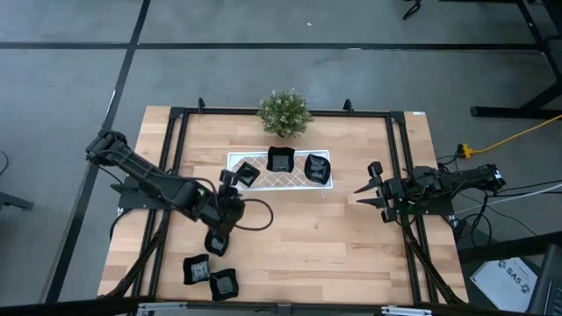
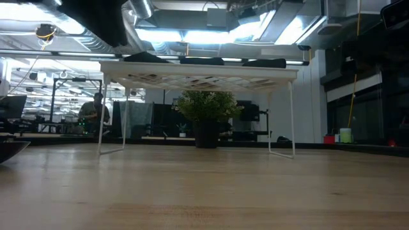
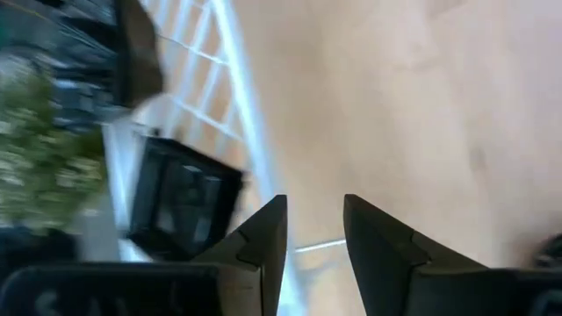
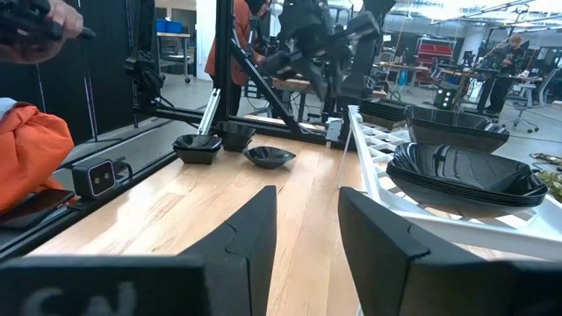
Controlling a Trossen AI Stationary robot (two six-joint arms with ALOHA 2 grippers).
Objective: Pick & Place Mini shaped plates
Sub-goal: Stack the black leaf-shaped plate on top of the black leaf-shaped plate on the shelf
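Three stacks of small black glossy plates sit on the white lattice tray (image 1: pixel 279 180): one at its left end (image 1: pixel 248 174), one in the middle (image 1: pixel 279 160), one at the right (image 1: pixel 316 167). More plates lie on the table near its front-left: (image 1: pixel 216 242), (image 1: pixel 196 268), (image 1: pixel 225 283). My left gripper (image 1: pixel 230 182) hovers at the tray's left end, open and empty; its wrist view shows it (image 3: pixel 314 215) just beside the left stack (image 3: pixel 180 197). My right gripper (image 1: pixel 367 180) waits open to the right of the tray, holding nothing (image 4: pixel 307 206).
A small green potted plant (image 1: pixel 284 112) stands behind the tray at the table's far edge. The tray stands on thin white legs (image 2: pixel 292 118) above the table. Bare wood lies between the tray and the near edge (image 1: pixel 325 237). People show in the room beyond (image 4: pixel 31 26).
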